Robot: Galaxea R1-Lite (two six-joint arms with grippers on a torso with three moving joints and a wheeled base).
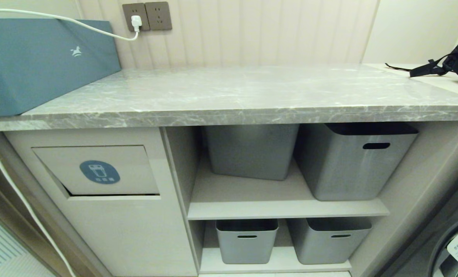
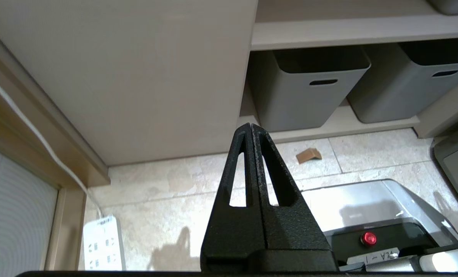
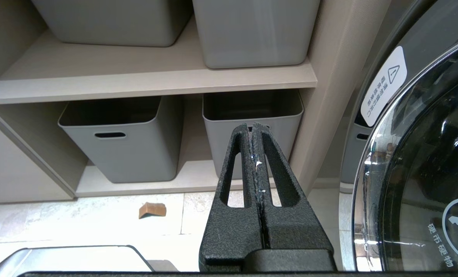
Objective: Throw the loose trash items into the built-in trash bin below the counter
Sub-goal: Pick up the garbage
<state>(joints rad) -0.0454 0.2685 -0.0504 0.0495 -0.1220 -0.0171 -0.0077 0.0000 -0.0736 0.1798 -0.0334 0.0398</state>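
The grey marble-look counter (image 1: 248, 92) runs across the head view, with a teal box (image 1: 40, 61) at its left end and a black bag with straps (image 1: 444, 65) on the lighter surface at its far right. A white cable (image 1: 59, 19) runs from the wall socket (image 1: 136, 17) over the box. Below the counter's left part sits the built-in trash bin (image 1: 98, 171) — a beige flap with a round blue sticker, its lower edge tilted slightly inward. To the right, open shelves hold 4 grey plastic tubs (image 1: 248, 240), 2 on each level. Neither arm shows in the head view. The left gripper (image 2: 251, 129) hangs low in front of the cabinet, its 2 fingers pressed together and holding nothing. The right gripper (image 3: 252, 129) is likewise closed and empty, pointing toward the lower right tub beside a washing machine door (image 3: 425, 154). A small folded tan cardboard piece (image 2: 308, 155) lies on the tiled floor (image 2: 167, 184) just in front of the bottom shelf — well apart from both grippers. A white power strip (image 2: 102, 246) lies on the floor near the wall.
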